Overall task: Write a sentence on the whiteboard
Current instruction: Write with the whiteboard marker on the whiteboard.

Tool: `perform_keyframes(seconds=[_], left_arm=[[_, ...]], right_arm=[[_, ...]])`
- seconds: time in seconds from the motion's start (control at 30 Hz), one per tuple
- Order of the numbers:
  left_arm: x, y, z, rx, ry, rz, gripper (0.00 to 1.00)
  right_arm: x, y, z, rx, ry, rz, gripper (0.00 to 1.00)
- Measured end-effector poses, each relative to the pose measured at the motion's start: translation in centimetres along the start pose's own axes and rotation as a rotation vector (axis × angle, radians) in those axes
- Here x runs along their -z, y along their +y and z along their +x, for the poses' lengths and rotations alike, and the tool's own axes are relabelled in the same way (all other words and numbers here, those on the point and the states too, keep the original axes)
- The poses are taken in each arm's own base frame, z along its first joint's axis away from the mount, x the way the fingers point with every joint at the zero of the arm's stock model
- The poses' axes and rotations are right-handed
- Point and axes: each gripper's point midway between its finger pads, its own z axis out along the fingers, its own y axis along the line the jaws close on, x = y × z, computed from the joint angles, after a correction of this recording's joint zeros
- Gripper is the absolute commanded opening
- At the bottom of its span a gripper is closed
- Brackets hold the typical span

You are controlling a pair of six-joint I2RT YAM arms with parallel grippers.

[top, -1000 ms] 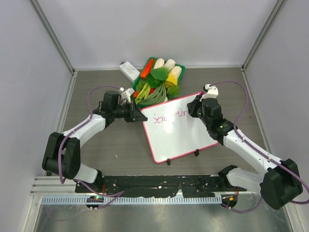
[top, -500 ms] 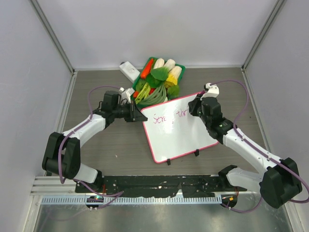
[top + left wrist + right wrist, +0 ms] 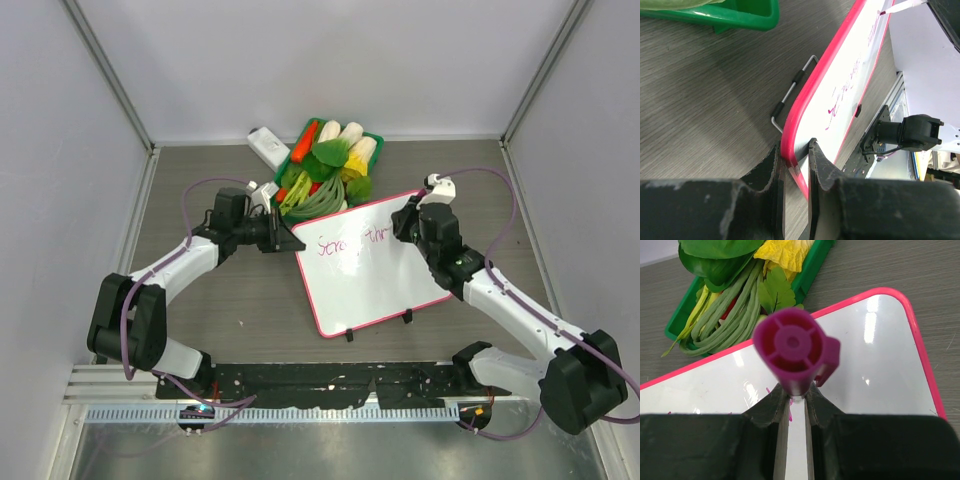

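Clamping whiteboard (image 3: 375,275) rim in left jaws, magenta marker (image 3: 792,347) in right jaws, by sentence (image 3: 350,241) reading perhaps "Strong thr".

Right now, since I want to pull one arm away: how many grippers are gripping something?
2. The left gripper pinches the whiteboard's pink-rimmed left edge; the right gripper holds a magenta marker over the whiteboard's far right part. Neither is hidden.

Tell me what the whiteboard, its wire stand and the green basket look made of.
Whiteboard: glossy white coated surface, lights mirrored in it; pink rim likely plastic. Wire stand: bare metal rod, dull shine, with a black sleeve, perhaps rubber. Green basket: moulded plastic, smooth, slightly glossy.
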Motion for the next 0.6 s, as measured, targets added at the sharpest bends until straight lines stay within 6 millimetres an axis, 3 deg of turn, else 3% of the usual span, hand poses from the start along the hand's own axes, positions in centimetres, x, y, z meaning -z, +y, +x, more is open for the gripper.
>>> perform_keyframes(seconds=[0.6], left_arm=[[0.02,-0.06,-0.03,0.0,0.001,0.0,0.0]], right_arm=[[0.74,-0.14,-0.87,-0.013,-0.016,0.012,0.02]])
